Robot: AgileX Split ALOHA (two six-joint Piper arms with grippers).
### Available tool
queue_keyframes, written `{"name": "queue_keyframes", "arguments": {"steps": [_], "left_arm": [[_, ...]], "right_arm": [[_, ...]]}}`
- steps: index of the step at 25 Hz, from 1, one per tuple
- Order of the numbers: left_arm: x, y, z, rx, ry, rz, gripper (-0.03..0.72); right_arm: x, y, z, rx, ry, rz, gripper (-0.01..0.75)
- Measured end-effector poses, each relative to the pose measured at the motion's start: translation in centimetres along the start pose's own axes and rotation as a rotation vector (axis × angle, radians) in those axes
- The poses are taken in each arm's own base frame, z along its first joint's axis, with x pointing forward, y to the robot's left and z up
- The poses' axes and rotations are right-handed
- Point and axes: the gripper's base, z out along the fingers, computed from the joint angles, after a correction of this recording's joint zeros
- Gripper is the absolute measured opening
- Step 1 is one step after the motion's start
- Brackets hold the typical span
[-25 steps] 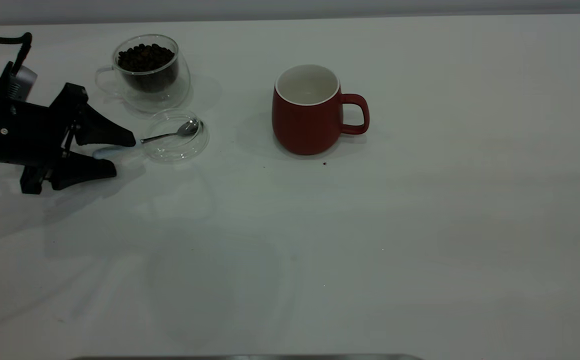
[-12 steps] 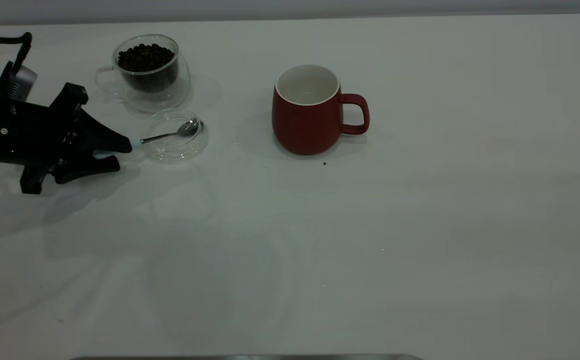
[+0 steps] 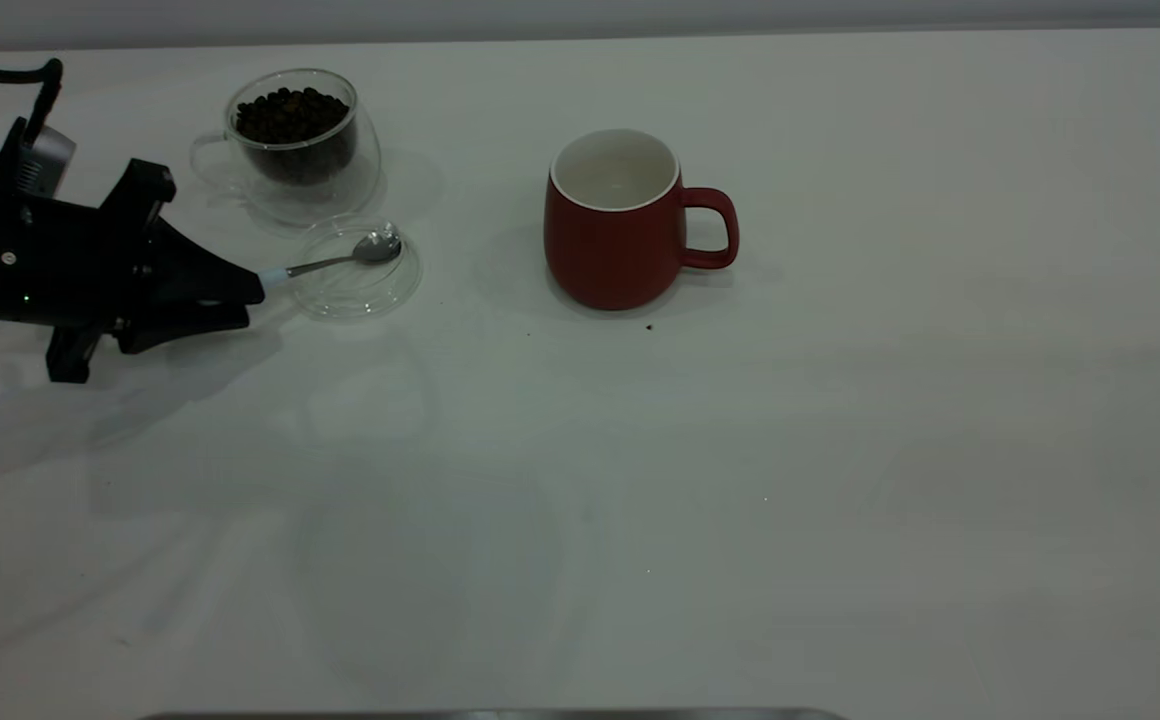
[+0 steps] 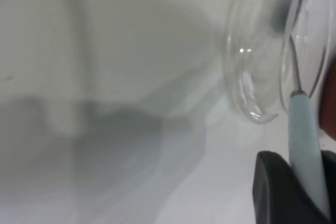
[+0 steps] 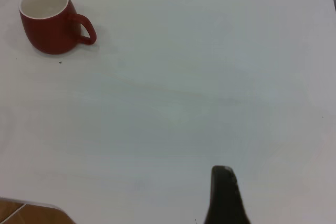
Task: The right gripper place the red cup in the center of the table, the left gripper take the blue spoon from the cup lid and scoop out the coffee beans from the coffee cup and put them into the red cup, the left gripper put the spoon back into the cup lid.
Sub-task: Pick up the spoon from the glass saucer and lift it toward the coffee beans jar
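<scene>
The red cup [image 3: 612,235] stands upright mid-table with its handle to the right and its white inside empty; it also shows far off in the right wrist view [image 5: 50,22]. At the back left stands the glass coffee cup [image 3: 292,150], filled with coffee beans [image 3: 290,112]. In front of it lies the clear cup lid [image 3: 355,275]. My left gripper [image 3: 245,298] is shut on the pale handle of the blue spoon [image 3: 340,260], whose metal bowl hovers over the lid. The handle [image 4: 304,140] sits clamped between the black jaws. My right gripper [image 5: 224,192] is far from the red cup.
The white table [image 3: 640,500] stretches wide in front of and to the right of the cup. A stray dark crumb [image 3: 649,326] lies just in front of the red cup. The table's near edge [image 5: 31,203] shows in the right wrist view.
My left gripper went from open around the spoon's handle to shut on it. The spoon's bowl has risen slightly off the lid's floor.
</scene>
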Motion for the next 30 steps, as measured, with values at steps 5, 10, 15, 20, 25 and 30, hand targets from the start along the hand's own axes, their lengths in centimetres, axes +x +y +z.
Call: {"name": "queue_keyframes", "arguments": {"steps": [5, 10, 15, 20, 25, 30], "left_arm": [[0.0, -0.3, 0.0, 0.029, 0.002, 0.001, 0.137], [-0.1, -0.6, -0.1, 0.041, 0.006, -0.065, 0.136], [0.2, -1.0, -0.2, 0.087, 0.04, -0.16, 0.125], [0.8, -1.3, -0.3, 0.11, 0.11, -0.14, 0.125], [1.1, -2.0, -1.0, 0.088, 0.182, -0.055, 0.125], [0.3, -3.7, -2.7, 0.03, 0.171, 0.047, 0.125]], "right_arm": [[0.0, 0.0, 0.0, 0.0, 0.0, 0.0, 0.55], [0.0, 0.0, 0.0, 0.0, 0.0, 0.0, 0.55], [0.0, 0.0, 0.0, 0.0, 0.0, 0.0, 0.55], [0.0, 0.0, 0.0, 0.0, 0.0, 0.0, 0.55], [0.0, 0.0, 0.0, 0.0, 0.0, 0.0, 0.55], [0.0, 0.0, 0.0, 0.0, 0.0, 0.0, 0.55]]}}
